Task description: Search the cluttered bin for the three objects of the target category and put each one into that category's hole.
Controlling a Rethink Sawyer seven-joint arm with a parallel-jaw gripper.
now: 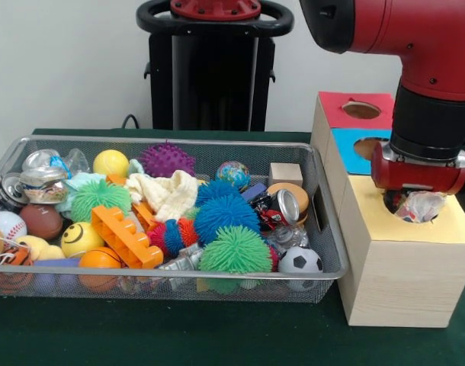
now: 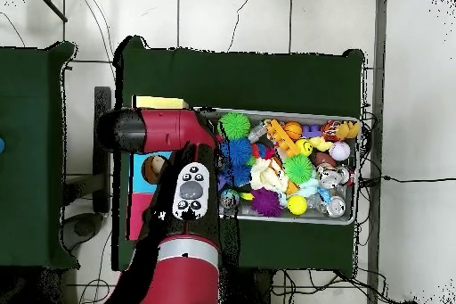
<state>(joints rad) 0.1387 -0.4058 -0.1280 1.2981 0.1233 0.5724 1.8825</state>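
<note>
My gripper (image 1: 410, 207) hangs straight over the yellow-surrounded hole (image 1: 405, 219) on the pale wooden box (image 1: 400, 274). It is shut on a small whitish spotted cloth piece (image 1: 423, 206), which sits at the hole's mouth. The wire mesh bin (image 1: 179, 271) stands left of the box, full of toys. I see no other spotted cloth piece among them. In the overhead view my arm (image 2: 183, 193) covers the hole and the gripper; only a strip of yellow surround (image 2: 160, 102) shows beside the bin (image 2: 285, 113).
Blue-surrounded hole (image 1: 363, 146) and red-surrounded hole (image 1: 360, 109) lie behind the yellow one. In the bin are a plain cream cloth (image 1: 168, 194), a mint-green cloth (image 1: 81, 181), spiky balls (image 1: 232, 250), an orange brick (image 1: 124, 235), a soccer ball (image 1: 299, 261) and cans.
</note>
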